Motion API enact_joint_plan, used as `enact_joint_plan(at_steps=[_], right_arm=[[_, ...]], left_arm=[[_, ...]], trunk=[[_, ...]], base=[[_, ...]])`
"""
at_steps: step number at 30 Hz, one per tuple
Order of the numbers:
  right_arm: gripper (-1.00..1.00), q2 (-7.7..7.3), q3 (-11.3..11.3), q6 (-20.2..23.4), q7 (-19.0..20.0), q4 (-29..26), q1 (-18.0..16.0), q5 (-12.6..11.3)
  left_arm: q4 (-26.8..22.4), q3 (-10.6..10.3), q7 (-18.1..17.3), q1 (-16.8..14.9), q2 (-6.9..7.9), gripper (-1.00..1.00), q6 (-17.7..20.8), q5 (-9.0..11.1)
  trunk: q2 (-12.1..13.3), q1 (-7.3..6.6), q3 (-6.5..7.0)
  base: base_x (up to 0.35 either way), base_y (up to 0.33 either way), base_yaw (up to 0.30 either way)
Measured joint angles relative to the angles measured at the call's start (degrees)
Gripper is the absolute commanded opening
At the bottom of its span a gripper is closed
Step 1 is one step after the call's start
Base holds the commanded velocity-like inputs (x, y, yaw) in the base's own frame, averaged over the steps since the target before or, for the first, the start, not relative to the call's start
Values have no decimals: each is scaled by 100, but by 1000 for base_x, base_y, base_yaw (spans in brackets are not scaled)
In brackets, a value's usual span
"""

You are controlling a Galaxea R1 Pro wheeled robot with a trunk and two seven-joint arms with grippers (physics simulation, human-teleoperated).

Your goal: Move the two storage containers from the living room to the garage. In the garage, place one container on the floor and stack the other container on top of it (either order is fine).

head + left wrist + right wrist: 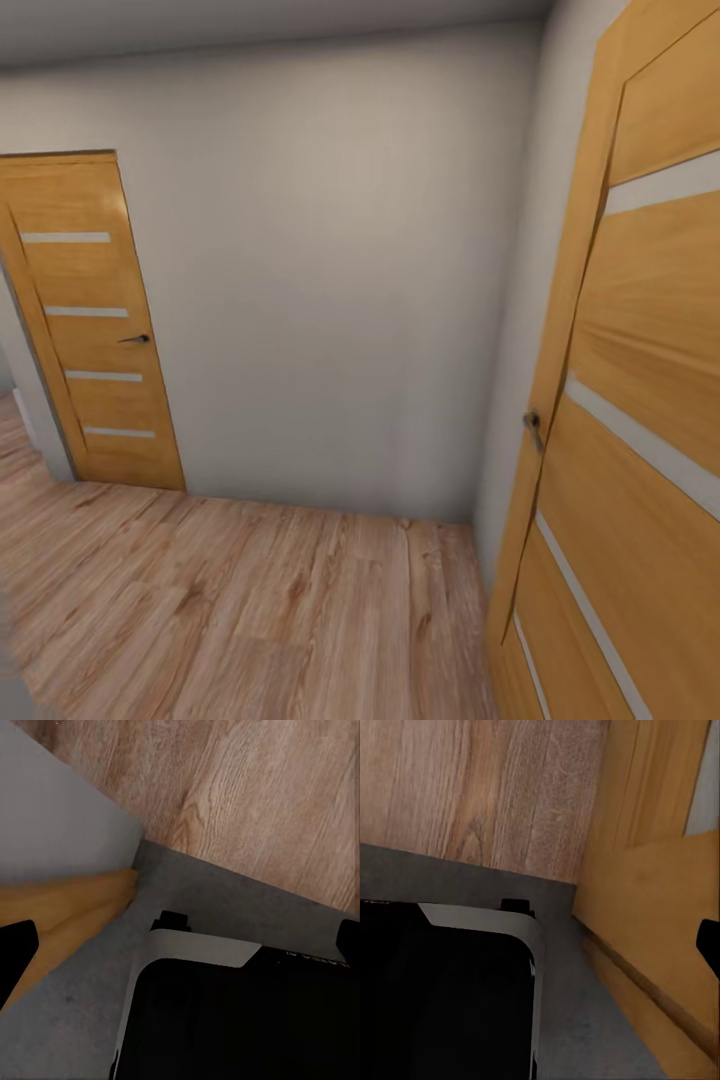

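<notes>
From the head camera I'm looking at a plain white-grey wall with a wooden door set into it at its left end, four pale horizontal strips across the panel and a dark lever handle on its right edge. A second wooden door stands open right of that wall, close to me and angled into the corner, its handle at mid-height. Light wood plank floor runs up to the foot of the wall. In the left wrist camera I see the robot's black base with a grey edge, plank flooring beyond it, a grey wall face and an orange wood strip beside it; dark finger tips sit at the frame edges, and I cannot tell how far apart they are or whether they hold anything. The right wrist camera shows the base again, planks, and the near door's wood just beside it; one dark fingertip shows, its opening unclear to me.
</notes>
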Motion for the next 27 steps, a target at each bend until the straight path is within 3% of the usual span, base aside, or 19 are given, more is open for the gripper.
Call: enact_joint_plan(at_steps=[27], right_arm=[[100,-5,0,0,2,0,0,4]], left_arm=[[-1,0,-2,0,9,100,2,0]], trunk=[[0,0,0]], base=[[308,-28,0]])
